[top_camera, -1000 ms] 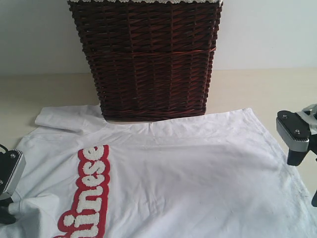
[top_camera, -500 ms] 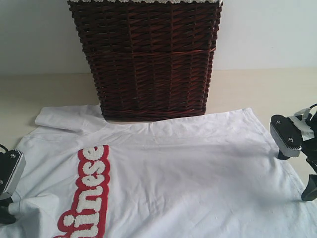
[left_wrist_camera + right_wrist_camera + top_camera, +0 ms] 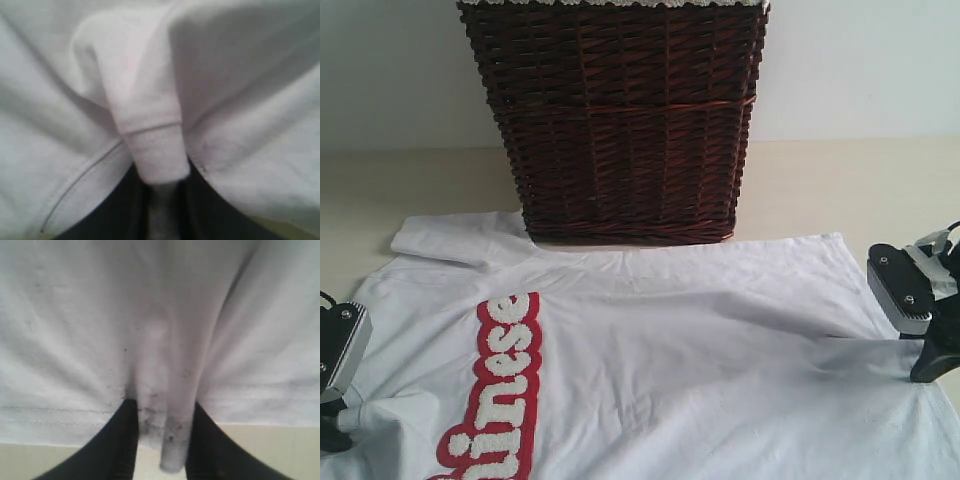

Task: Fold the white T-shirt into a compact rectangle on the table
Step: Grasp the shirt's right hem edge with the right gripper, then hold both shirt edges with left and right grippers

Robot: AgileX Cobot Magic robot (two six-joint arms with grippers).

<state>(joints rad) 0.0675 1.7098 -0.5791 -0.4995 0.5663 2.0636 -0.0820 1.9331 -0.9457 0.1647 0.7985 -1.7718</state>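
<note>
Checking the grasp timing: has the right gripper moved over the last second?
Yes: the right gripper moved down and now pinches the white T-shirt.

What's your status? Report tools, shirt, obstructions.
Left tool shut on a fold of the white T-shirt; right tool pinching its edge. Shirt spread on the table, not yet folded. Wicker basket at its far edge.

Staged robot lab bench, wide cream table (image 3: 420,190), plain pale wall (image 3: 860,70), dark wicker basket (image 3: 620,120)
</note>
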